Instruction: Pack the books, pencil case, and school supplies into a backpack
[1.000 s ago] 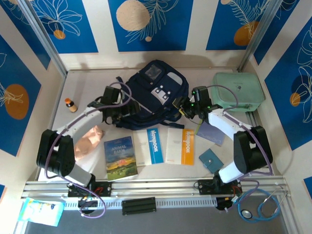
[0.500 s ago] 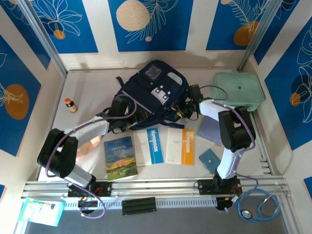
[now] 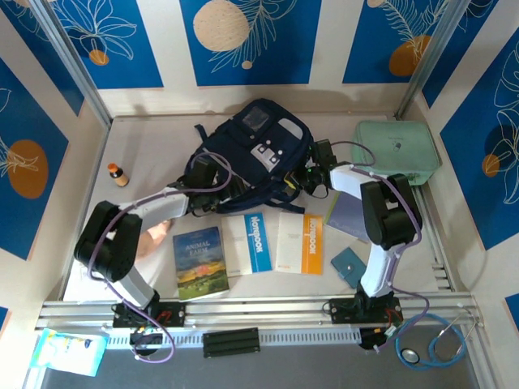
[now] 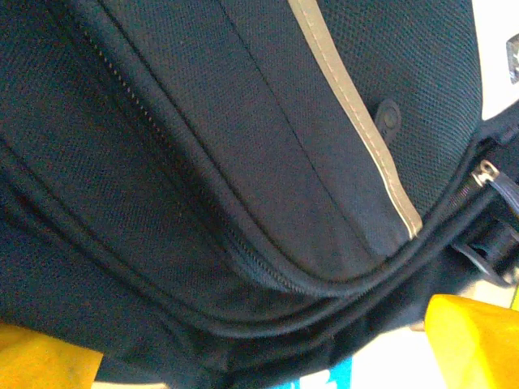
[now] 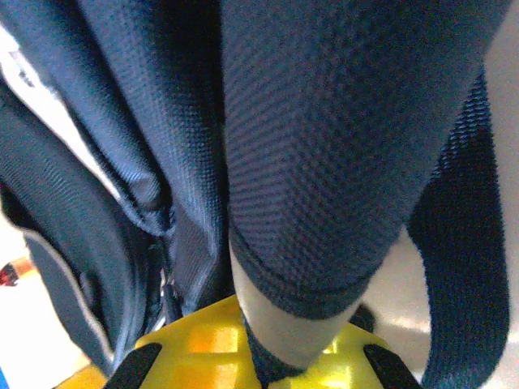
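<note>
The navy backpack point(image 3: 259, 150) lies at the back centre of the table. My left gripper point(image 3: 212, 188) is open against its lower left edge; in the left wrist view its yellow fingers point(image 4: 470, 340) stand wide apart on either side of the backpack's zip seam point(image 4: 243, 267). My right gripper point(image 3: 306, 180) is at the bag's lower right, shut on a dark mesh strap point(image 5: 324, 162) that runs between its yellow fingers point(image 5: 195, 340). Three books lie in front: Animal Farm point(image 3: 199, 262), a blue-banded one point(image 3: 250, 241) and an orange-banded one point(image 3: 300, 241). A teal booklet point(image 3: 350, 266) lies further right.
A mint-green case point(image 3: 396, 152) sits at the back right, with a purple-blue flat notebook point(image 3: 350, 217) below it. An orange-capped bottle point(image 3: 118, 174) stands at the left, near a coppery pouch point(image 3: 150, 231). A stethoscope point(image 3: 430, 344) lies beyond the front rail.
My right gripper has closed on the backpack strap. The left arm has reached further in, up against the backpack's lower left edge, with its jaws still wide.
</note>
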Controlling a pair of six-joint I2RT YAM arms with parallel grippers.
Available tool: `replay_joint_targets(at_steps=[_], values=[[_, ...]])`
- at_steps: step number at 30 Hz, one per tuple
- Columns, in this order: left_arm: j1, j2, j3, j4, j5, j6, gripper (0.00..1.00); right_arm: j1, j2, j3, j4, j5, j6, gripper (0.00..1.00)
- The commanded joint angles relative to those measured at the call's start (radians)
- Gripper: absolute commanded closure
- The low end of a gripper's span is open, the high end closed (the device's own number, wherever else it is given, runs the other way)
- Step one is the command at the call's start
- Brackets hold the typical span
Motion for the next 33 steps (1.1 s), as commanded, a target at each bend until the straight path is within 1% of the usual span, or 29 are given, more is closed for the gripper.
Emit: replay_joint_targets(at_steps=[1,5,8,11,13,17,21,24,27,30,33], values=[[0.057,0.044,0.048,0.028,-0.037,0.079,0.0,0.036,-0.129,-0.042,0.042,-0.1,0.032,0.96],[0.115,0.038,0.086,0.001,-0.042,0.128,0.0,0.077,-0.208,-0.085,0.076,-0.101,0.091,0.96],[0.141,-0.007,0.1,-0.066,-0.074,0.174,0.0,0.116,-0.243,-0.088,0.102,-0.077,0.147,0.96],[0.145,-0.091,0.094,-0.173,-0.142,0.236,0.0,0.162,-0.259,-0.077,0.119,-0.004,0.215,0.96],[0.145,-0.165,0.071,-0.235,-0.147,0.296,0.0,0.191,-0.254,-0.06,0.137,0.045,0.252,0.96],[0.133,-0.319,-0.004,-0.328,-0.142,0.329,0.0,0.224,-0.222,-0.021,0.162,0.098,0.299,0.96],[0.061,-0.433,-0.064,-0.384,-0.153,0.316,0.0,0.239,-0.188,0.01,0.169,0.107,0.317,0.96],[-0.021,-0.452,-0.087,-0.372,-0.163,0.273,0.0,0.243,-0.18,0.018,0.177,0.1,0.328,0.96],[-0.109,-0.415,-0.096,-0.297,-0.166,0.245,0.03,0.243,-0.182,0.021,0.174,0.089,0.334,0.96],[-0.198,-0.339,-0.082,-0.195,-0.201,0.261,0.05,0.243,-0.187,0.026,0.162,0.077,0.336,0.96],[-0.263,-0.239,-0.025,-0.153,-0.285,0.296,0.13,0.244,-0.194,0.028,0.159,0.067,0.342,0.96]])
